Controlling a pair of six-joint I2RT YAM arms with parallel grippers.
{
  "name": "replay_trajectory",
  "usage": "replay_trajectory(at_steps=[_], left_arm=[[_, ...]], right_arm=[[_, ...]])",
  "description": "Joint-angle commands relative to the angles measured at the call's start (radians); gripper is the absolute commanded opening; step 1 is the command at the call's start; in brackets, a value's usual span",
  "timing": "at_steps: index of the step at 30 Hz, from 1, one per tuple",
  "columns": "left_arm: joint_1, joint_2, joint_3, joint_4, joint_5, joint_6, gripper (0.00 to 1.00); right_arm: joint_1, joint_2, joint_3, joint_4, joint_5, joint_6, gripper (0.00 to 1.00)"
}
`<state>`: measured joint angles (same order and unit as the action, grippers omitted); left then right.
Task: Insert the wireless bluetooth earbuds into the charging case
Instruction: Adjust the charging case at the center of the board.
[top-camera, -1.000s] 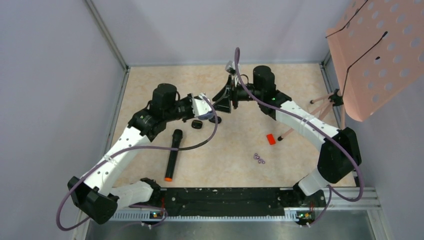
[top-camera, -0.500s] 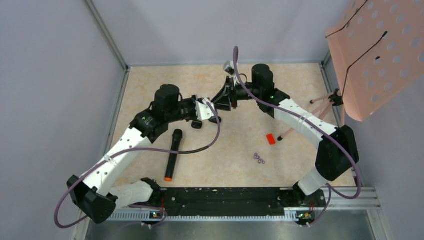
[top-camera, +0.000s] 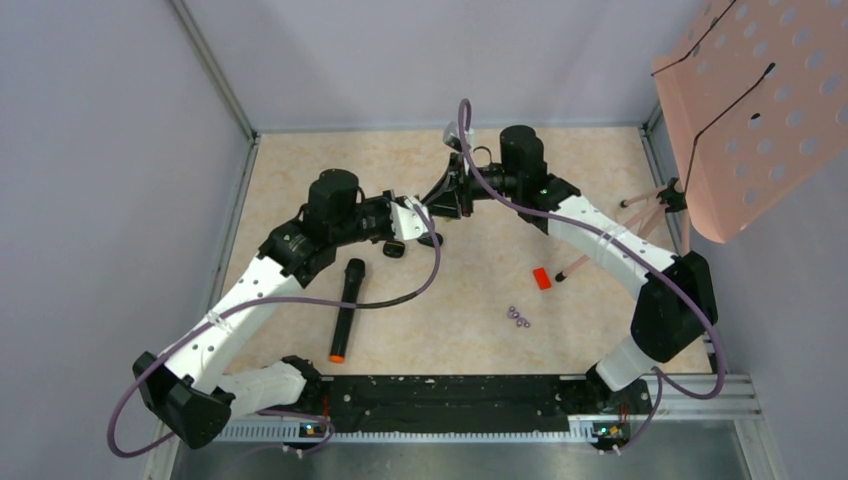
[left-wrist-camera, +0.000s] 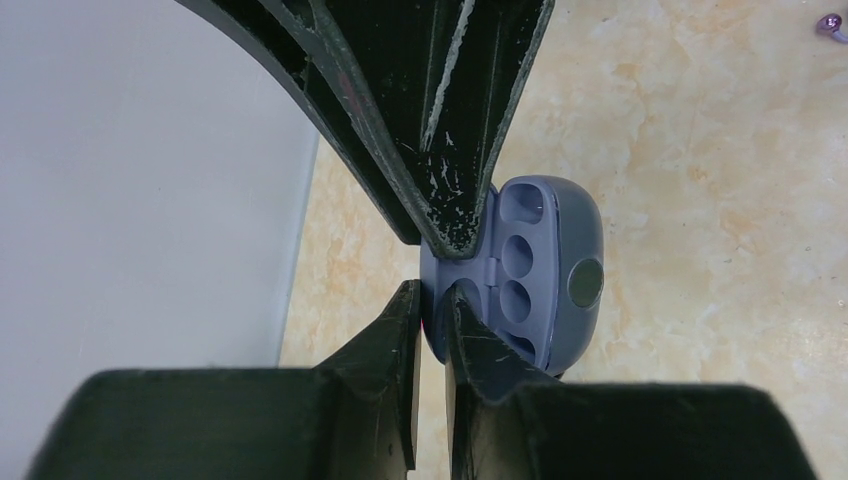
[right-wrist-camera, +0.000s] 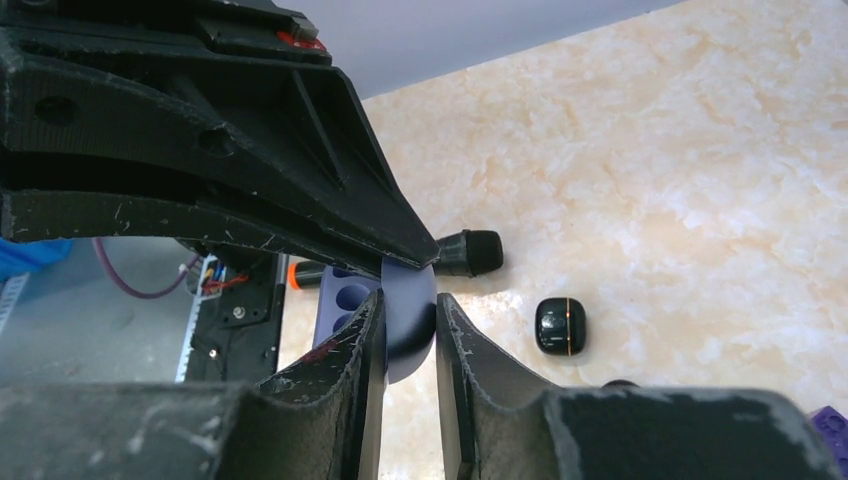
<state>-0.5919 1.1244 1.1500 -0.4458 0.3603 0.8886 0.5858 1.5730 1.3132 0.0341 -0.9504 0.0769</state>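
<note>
The charging case (left-wrist-camera: 545, 275) is blue-purple and hangs open, its round wells showing, held above the table. My left gripper (left-wrist-camera: 432, 290) is shut on one half of it, beside the hinge. My right gripper (right-wrist-camera: 408, 300) comes from the opposite side. Its jaws are closing on both faces of one rounded half of the case (right-wrist-camera: 408, 325). In the top view the two grippers meet tip to tip, left (top-camera: 422, 226) and right (top-camera: 442, 206). No earbuds show clearly. A dark bit (right-wrist-camera: 620, 383) peeks over my right finger; I cannot tell what it is.
A small black rounded box with a gold stripe (right-wrist-camera: 560, 326) lies below the case. A black microphone with an orange end (top-camera: 345, 305) lies on the left. A red block (top-camera: 542, 278) and tiny purple rings (top-camera: 518, 317) lie on the right. A pink perforated board (top-camera: 760, 100) stands far right.
My right gripper's jaws have narrowed around the case. The left gripper stays shut on the case and has shifted slightly.
</note>
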Motion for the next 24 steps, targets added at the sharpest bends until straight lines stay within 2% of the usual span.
replay_trajectory(at_steps=[1, 4, 5, 9, 12, 14, 17, 19, 21, 24], left_arm=[[-0.006, -0.021, 0.013, 0.081, -0.005, -0.008, 0.00], [-0.005, -0.021, 0.011, 0.082, -0.013, -0.007, 0.00], [-0.005, -0.021, 0.011, 0.084, -0.016, -0.007, 0.00], [-0.005, -0.022, 0.009, 0.106, -0.028, -0.018, 0.00], [-0.005, -0.020, 0.005, 0.120, -0.048, -0.033, 0.01], [-0.005, -0.020, 0.000, 0.138, -0.090, -0.074, 0.16], [-0.002, -0.028, -0.009, 0.211, -0.229, -0.222, 0.44], [0.020, -0.036, 0.021, 0.194, -0.243, -0.311, 0.54], [0.079, -0.048, 0.063, 0.166, -0.148, -0.444, 0.60], [0.256, -0.070, 0.079, 0.170, 0.140, -0.663, 0.64]], right_arm=[[0.029, -0.018, 0.057, -0.059, -0.010, -0.071, 0.23], [0.033, -0.016, 0.058, -0.071, -0.006, -0.107, 0.27], [0.034, -0.016, 0.060, -0.076, -0.005, -0.114, 0.24], [0.036, -0.015, 0.065, -0.088, -0.002, -0.143, 0.00], [0.036, -0.023, 0.066, -0.078, 0.022, -0.153, 0.00], [0.037, -0.037, 0.068, -0.065, 0.063, -0.179, 0.00], [0.038, -0.071, 0.067, -0.043, 0.145, -0.251, 0.00], [0.038, -0.103, 0.049, 0.008, 0.206, -0.297, 0.00], [0.037, -0.141, 0.021, 0.077, 0.264, -0.340, 0.00], [0.037, -0.183, -0.011, 0.162, 0.330, -0.384, 0.00]])
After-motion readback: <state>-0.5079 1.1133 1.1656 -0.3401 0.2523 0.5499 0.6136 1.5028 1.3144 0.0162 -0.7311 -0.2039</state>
